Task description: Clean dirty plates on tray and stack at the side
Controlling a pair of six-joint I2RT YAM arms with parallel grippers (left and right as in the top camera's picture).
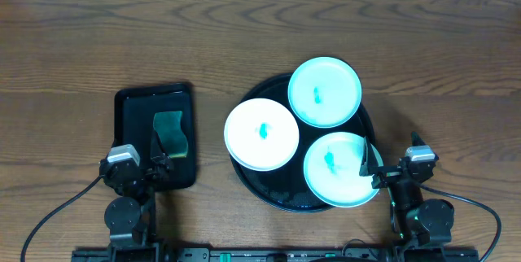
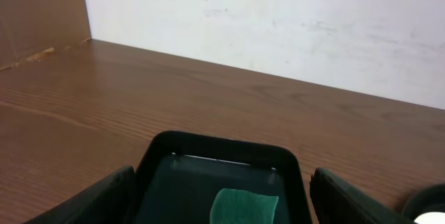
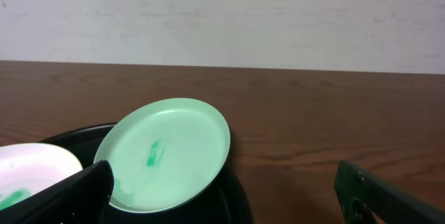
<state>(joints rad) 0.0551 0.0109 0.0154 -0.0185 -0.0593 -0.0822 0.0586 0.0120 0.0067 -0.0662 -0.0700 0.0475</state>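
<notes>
on the wooden tabletop (image 1: pixel 81 42), the tray (image 1: pixel 273 193) is set right of centre near the front edge. a smaller rectangular tray (image 1: pixel 134 132) is set front-left. three teal-smeared plates (image 1: pixel 261 134) are carried on the round tray, a green sponge (image 1: pixel 168 130) on the other. the left pincer (image 1: pixel 160 163) and right pincer (image 1: pixel 370 167) are held released.

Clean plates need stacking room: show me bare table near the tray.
Bare table lies right of the tray and across the far side; a narrow strip separates it from the sponge tray. Three plates crowd the tray itself.
</notes>
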